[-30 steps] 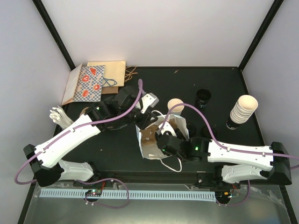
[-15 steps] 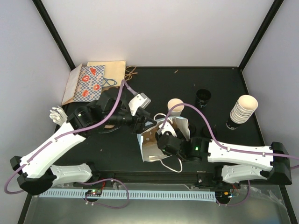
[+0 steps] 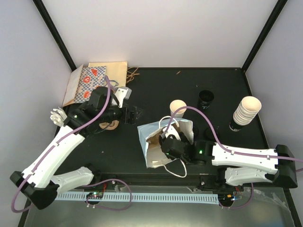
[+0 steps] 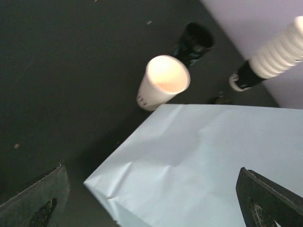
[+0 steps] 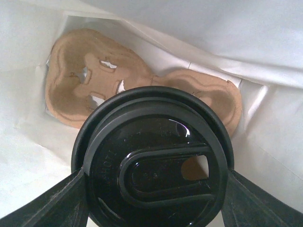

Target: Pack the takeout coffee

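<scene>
A black-lidded takeout coffee cup (image 5: 151, 163) is clasped at its sides by the right jaws and held inside the light blue paper bag (image 3: 143, 135), just above the brown cardboard cup carrier (image 5: 75, 90) lying at the bag's bottom. The bag is stood on the black table (image 3: 156, 85), near the front edge. The left jaws are spread wide and empty, left of the bag and apart from it. An unlidded paper cup (image 3: 178, 107) is seen just behind the bag, and a stack of cups (image 3: 247, 111) at the right.

Black tabletop (image 3: 161, 85) between pale walls (image 3: 161, 33) (black corner posts (image 3: 56, 35)), seemingly evenly lit.
</scene>
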Tool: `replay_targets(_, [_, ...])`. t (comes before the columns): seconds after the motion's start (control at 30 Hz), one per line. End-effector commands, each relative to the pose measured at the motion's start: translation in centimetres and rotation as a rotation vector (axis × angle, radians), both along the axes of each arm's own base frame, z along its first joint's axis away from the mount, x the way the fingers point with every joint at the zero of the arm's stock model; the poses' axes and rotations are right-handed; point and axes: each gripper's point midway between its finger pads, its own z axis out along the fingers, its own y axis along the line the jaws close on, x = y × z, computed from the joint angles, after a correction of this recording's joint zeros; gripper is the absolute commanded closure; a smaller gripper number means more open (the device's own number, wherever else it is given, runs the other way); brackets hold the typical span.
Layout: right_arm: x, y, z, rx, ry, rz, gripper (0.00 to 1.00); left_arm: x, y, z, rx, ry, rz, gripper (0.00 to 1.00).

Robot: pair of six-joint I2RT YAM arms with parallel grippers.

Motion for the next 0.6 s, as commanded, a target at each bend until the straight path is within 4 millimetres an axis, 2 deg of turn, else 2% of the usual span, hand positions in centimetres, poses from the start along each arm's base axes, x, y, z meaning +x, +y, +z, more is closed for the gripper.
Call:
replay_targets(0.0, [-0.3,0.3,0.3,0.014,-0.013,0.037,0.64,1.7,0.8,-3.5,-0.022,0.079,0.036,0.01])
replay_targets(0.17, [0.0,1.1,0.7,-0.055,-0.056,0.104,0.66,2.8,2.1,-6.7,-0.016,0.135,0.101,0.01])
replay_targets(0.33, [0.3,2.3,1.1,-0.134,-0.083,0.151,0.68,2.8,2.1,-8.4,-0.061,0.165,0.1,0.01])
replay_targets(0.57, [-0.2,3.3,0.6,-0.315,-0.131,0.247,0.68,2.8,1.9,-10.2,-0.011,0.183,0.059,0.01])
